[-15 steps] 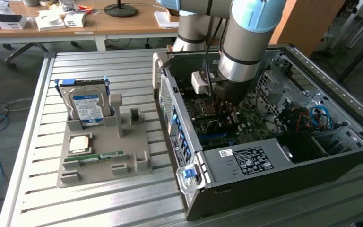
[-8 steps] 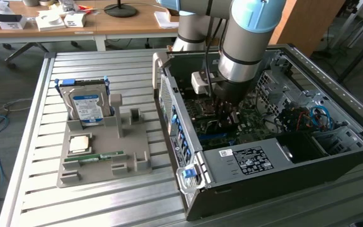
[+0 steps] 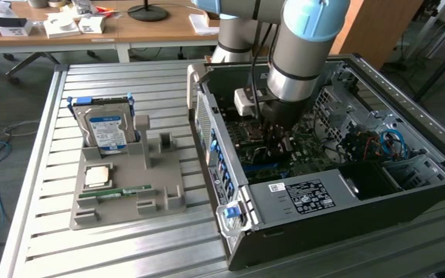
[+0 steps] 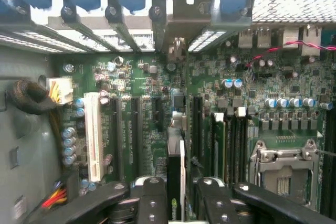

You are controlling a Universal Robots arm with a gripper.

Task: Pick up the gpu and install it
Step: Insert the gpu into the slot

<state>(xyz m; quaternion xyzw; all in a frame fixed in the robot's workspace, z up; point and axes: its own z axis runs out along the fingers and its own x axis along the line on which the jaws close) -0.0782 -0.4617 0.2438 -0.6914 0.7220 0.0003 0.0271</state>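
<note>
Your gripper [image 4: 178, 203] is clamped on the gpu [image 4: 175, 166], held edge-down over the motherboard [image 4: 142, 124] so its connector lines up with a slot.

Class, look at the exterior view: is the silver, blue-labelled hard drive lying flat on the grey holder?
No, the silver blue-labelled hard drive stands upright at the grey holder's far end.
</note>
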